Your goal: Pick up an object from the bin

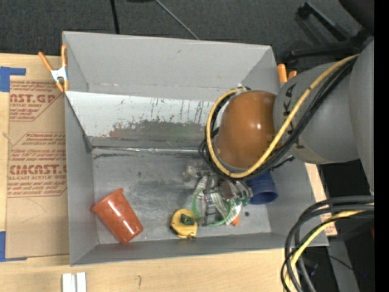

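My gripper reaches down under the orange dome into the bin's front right part. Its metal fingers sit low over a small green and white thing on the bin floor. A yellow tape measure lies just left of the fingers, near the front wall. A blue cylinder lies to the right of the gripper, partly hidden by the arm. Nothing shows clearly between the fingers.
An orange plastic cup lies on its side in the front left corner, well apart from the gripper. The arm and its cables cover the bin's right side.
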You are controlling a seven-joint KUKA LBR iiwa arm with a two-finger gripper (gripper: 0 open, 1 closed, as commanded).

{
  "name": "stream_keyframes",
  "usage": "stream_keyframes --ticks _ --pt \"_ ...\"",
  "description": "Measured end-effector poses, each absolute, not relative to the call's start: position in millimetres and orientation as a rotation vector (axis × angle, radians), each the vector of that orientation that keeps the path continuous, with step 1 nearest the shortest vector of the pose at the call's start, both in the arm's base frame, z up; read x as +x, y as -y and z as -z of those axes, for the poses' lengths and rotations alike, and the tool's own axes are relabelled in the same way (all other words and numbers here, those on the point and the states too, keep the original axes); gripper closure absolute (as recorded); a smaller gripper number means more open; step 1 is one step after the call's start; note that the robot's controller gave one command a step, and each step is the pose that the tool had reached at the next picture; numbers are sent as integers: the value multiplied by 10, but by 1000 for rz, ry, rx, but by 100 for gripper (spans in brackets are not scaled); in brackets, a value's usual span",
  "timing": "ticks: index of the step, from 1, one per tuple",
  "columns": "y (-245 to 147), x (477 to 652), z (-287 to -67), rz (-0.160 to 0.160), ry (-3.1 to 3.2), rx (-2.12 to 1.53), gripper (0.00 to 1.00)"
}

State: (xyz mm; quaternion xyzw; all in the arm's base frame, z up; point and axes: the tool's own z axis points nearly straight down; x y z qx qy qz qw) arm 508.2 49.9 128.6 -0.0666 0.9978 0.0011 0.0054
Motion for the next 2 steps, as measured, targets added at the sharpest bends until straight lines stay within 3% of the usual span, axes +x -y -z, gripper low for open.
stream_keyframes --ticks 1,2 --pt "-136 5118 -699 2 -3086 -591 100" --pt "-136 5119 -700 1 -3086 -591 100"
